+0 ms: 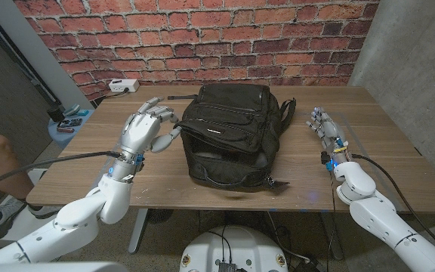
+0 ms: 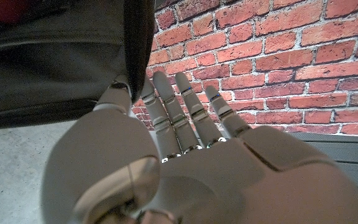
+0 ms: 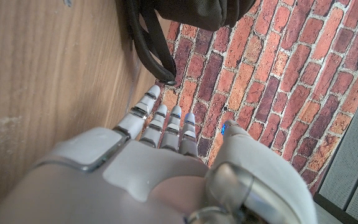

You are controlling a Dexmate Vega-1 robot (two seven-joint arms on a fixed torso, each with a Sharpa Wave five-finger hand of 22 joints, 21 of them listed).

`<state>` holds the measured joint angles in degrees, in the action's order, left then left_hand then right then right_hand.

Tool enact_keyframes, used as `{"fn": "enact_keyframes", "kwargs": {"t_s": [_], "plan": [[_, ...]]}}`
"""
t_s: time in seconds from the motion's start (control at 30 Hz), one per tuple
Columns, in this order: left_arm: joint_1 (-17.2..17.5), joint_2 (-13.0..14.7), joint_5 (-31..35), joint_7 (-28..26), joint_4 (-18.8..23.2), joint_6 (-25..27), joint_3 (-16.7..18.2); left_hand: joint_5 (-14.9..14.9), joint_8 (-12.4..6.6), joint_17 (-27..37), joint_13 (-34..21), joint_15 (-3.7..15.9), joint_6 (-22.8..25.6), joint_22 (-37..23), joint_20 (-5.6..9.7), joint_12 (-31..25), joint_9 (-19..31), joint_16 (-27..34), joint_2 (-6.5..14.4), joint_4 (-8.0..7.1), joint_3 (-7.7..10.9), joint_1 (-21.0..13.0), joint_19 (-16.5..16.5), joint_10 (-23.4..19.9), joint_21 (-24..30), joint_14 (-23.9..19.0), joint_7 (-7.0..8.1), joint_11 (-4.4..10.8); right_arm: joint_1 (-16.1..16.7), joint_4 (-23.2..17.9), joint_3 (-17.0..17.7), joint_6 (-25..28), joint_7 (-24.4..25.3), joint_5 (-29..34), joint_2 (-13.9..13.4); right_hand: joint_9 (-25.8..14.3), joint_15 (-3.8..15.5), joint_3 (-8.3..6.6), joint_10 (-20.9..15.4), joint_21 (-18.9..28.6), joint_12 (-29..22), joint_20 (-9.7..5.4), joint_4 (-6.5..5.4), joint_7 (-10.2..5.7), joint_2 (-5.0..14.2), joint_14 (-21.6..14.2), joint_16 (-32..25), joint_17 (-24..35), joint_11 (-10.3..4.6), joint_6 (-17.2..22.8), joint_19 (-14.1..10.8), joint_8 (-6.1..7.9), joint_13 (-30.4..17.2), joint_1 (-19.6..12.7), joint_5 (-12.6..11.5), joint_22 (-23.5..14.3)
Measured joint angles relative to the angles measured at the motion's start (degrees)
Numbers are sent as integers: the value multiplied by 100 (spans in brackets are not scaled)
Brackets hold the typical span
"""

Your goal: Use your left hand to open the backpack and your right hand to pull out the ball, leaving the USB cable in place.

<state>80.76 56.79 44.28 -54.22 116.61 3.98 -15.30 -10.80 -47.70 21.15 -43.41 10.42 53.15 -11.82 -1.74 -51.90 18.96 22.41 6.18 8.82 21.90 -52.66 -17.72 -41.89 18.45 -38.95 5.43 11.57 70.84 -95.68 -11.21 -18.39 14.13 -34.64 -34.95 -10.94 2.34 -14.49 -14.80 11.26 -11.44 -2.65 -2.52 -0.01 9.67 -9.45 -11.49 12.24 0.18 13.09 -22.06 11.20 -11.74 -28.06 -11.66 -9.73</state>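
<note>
the left hand (image 1: 146, 127) stands left of centre in the head frame, its pale fingers spread and reaching toward the upper right, the thumb side close against the left flank of the black fabric backpack (image 1: 229, 136). in the left wrist view that hand (image 2: 185, 168) shows its back, fingers (image 2: 166, 112) fanned apart with nothing between them, and its thumb tip sits at a dark edge of the backpack (image 2: 55, 62); whether it actually presses the cloth cannot be told. the right hand (image 1: 325, 128) is in the right part of the head frame, held on its edge in the air above the wooden bench (image 1: 384, 143), fingers straight, close together and empty, pointing toward the top of the frame. it is apart from the backpack, with bare wood between them. in the right wrist view this hand (image 3: 160, 162) points toward a black strap loop (image 3: 151, 50) of the bag that lies on the wood beyond the fingertips, not touching them.

the backpack lies in the middle of the head frame, between the two hands, nearer the left one. its long axis runs from the lower edge of the frame toward the brick wall (image 1: 202, 38), slightly tilted, with its zipped pockets facing up and a carry handle (image 1: 225, 181) at the lower end. a white power strip (image 1: 124, 86) sits at the bench's upper left corner.
</note>
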Motion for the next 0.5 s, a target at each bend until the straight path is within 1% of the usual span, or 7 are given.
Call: {"fn": "enact_keyframes", "kwargs": {"t_s": [0.1,0.2,0.27,0.33,0.5], "plan": [[-37,-116,-111,97,24,-62,44,-13,-21,0,-27,12,62,11,0,-42,-38,0,-35,14,14,-11,0,-83,0,-46,-1,-2,22,-40,-4,12,33,48,-12,0,0,0,0,0,0,0,0,0,0,0,0,0,0,0,0,0,0,0,0,0],[-82,-208,-169,161,40,-100,60,-46,-21,1,-27,23,166,11,0,-124,-83,0,-91,59,32,-67,0,-264,21,-100,-24,-72,37,-65,-10,21,51,78,-20,0,0,0,0,0,0,0,0,0,0,0,0,0,0,0,0,0,0,0,-1,0],[-141,-307,-229,237,49,-148,65,-46,-31,26,-27,36,206,11,0,-161,-121,0,-101,85,37,-79,0,-379,21,-153,-39,-91,48,-86,-17,24,64,103,-22,0,0,0,0,0,0,0,0,0,0,0,0,0,0,0,0,0,0,0,-1,0],[-172,-353,-253,266,52,-165,65,-78,-33,27,-38,33,268,12,0,-174,-135,0,-152,94,47,-133,0,-419,21,-192,-85,-132,54,-100,-25,27,76,128,-22,0,0,1,0,0,0,0,-1,0,0,0,0,0,0,0,0,0,0,0,-1,0],[-319,-592,-328,400,64,-233,12,-126,-42,38,-80,41,342,11,0,-271,-195,0,-181,125,77,-211,0,-493,42,-304,-137,-184,60,-128,-50,41,104,188,-22,0,0,1,0,0,0,0,-1,0,0,0,0,1,0,0,0,0,0,0,-1,0]]}}
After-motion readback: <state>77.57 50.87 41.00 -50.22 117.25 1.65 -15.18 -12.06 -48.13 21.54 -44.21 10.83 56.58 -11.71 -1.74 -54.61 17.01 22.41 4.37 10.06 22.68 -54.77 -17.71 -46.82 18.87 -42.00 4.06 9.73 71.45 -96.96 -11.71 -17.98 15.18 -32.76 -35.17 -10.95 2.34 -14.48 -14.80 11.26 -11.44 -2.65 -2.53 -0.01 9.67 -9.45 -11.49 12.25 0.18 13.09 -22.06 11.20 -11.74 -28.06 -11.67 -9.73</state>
